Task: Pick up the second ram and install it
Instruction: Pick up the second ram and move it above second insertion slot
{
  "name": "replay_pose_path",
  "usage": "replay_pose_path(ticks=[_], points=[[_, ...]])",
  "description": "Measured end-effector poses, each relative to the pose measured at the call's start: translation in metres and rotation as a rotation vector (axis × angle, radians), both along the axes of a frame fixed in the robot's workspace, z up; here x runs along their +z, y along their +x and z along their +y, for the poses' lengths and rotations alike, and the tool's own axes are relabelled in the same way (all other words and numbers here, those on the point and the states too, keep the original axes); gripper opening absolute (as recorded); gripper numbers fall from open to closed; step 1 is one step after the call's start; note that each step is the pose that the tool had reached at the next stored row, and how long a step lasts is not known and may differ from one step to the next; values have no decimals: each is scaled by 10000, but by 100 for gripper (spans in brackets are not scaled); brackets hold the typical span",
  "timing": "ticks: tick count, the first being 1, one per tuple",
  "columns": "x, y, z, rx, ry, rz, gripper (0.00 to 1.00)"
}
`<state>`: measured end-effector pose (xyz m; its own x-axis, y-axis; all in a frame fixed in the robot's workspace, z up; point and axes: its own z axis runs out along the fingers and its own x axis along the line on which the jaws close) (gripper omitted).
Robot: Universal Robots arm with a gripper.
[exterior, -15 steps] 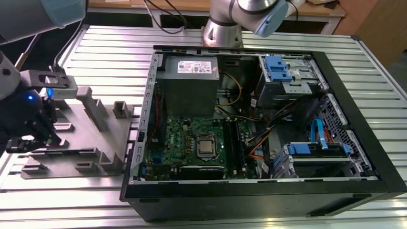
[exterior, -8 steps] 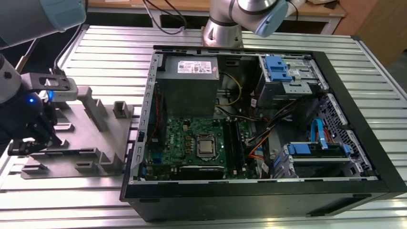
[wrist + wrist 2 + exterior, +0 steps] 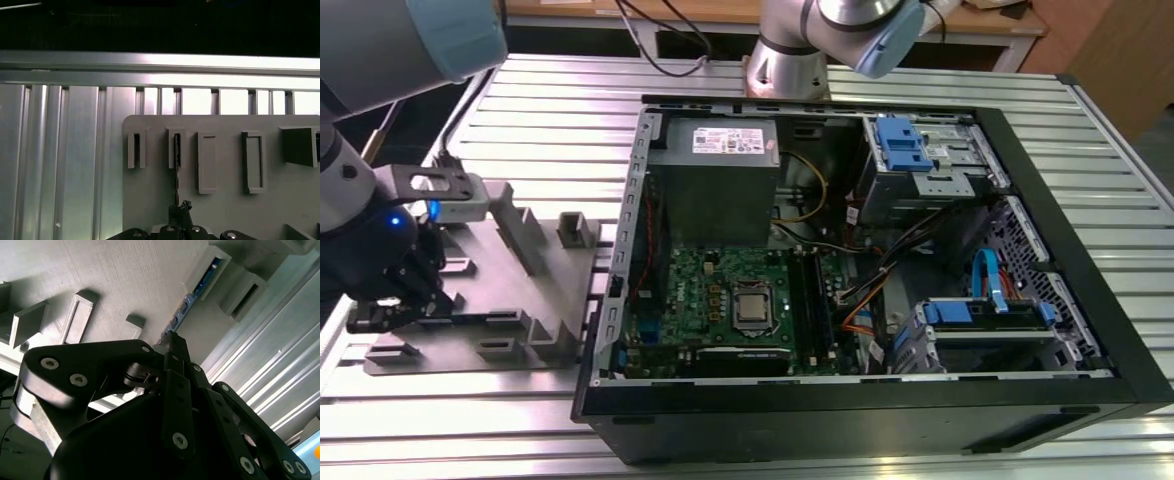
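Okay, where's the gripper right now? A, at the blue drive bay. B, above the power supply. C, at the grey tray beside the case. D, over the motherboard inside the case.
C: in the exterior view the gripper is down at the grey tray, outside the computer case, and the first wrist view shows it closed at the second ram standing in the tray.

The grey arm reaches down at the exterior view's left. Its black gripper points down, with its fingers squeezed together at the end of the memory stick.
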<state>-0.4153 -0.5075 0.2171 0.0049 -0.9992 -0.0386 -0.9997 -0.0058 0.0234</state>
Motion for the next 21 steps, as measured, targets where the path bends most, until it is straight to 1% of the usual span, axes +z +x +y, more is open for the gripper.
replay_pose_path(ticks=[3, 6, 14, 16, 17, 18, 21], points=[[-8, 1, 0, 16, -17, 0, 7], [-33, 0, 0, 31, -19, 1, 7], [-36, 0, 0, 42, -18, 0, 8], [-36, 0, 0, 43, -17, 0, 20], [-36, 0, 0, 43, -17, 0, 20], [-36, 0, 0, 42, -17, 0, 27], [-42, -2, 0, 65, -15, -2, 27]])
